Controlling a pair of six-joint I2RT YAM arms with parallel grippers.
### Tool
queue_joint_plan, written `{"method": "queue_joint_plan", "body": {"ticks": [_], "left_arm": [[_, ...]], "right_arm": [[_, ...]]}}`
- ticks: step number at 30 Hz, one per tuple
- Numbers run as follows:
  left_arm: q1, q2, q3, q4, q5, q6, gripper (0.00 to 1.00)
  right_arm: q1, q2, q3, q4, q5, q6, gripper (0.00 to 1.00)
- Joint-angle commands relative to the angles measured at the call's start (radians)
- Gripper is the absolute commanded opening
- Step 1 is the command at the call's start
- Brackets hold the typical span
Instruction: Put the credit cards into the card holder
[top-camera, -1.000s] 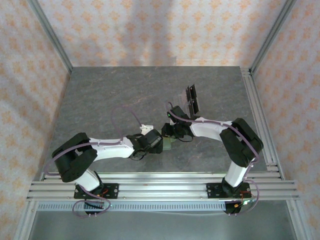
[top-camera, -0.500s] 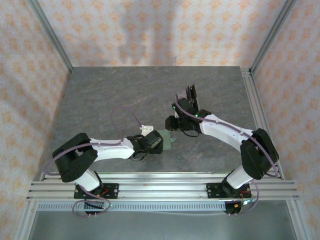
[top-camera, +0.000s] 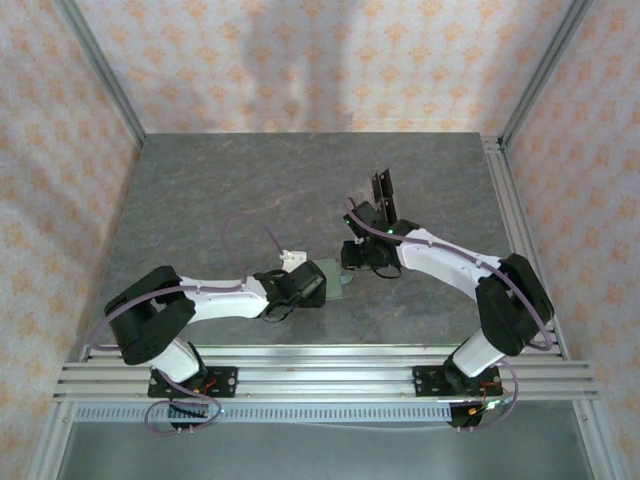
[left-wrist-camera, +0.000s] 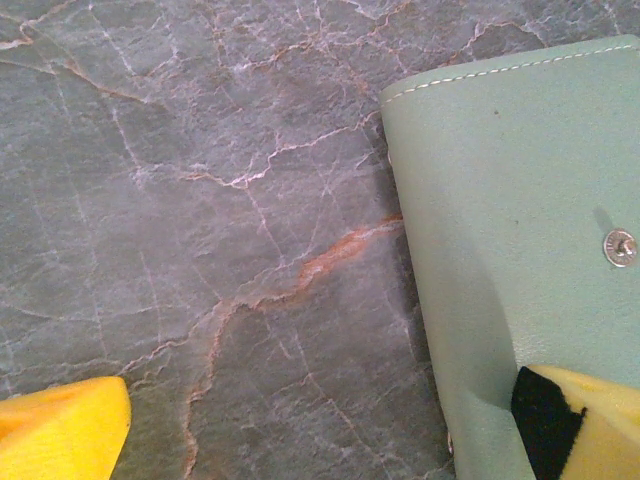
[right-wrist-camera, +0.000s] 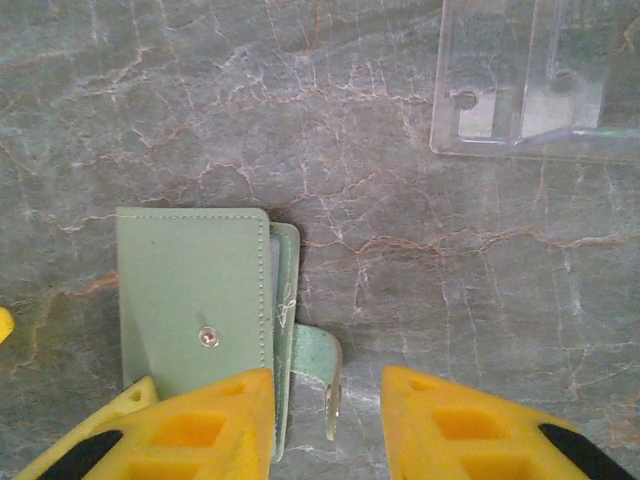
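Observation:
The sage-green card holder lies folded on the stone table, its closing tab sticking out on the right. My right gripper hovers over it, open, with the tab standing free between the yellow fingers. My left gripper is open wide beside the card holder, with one finger over its near corner and the other over bare stone. Black credit cards stand upright in a clear stand behind the right gripper. A pale sliver shows between the card holder's flaps.
The clear acrylic stand sits just beyond the card holder, to the right. Aluminium rails run along the table's right side and near edge. Patterned walls close in the back and both sides.
The right arm has unfolded, its elbow swinging out to the right, and its gripper has shifted slightly right over the card holder's tab. The left arm has stayed put.

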Motion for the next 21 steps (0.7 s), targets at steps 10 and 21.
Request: {"method": "queue_joint_plan", "body": {"ticks": [10, 21], "left_arm": [[-0.005, 0.037, -0.035, -0.029, -0.011, -0.015, 1.00], [-0.005, 0.038, -0.034, -0.032, -0.011, -0.015, 1.00]], "right_arm": [[-0.003, 0.063, -0.020, 0.011, -0.001, -0.014, 0.28], [-0.007, 0.083, -0.028, 0.028, -0.002, -0.011, 0.21]]}}
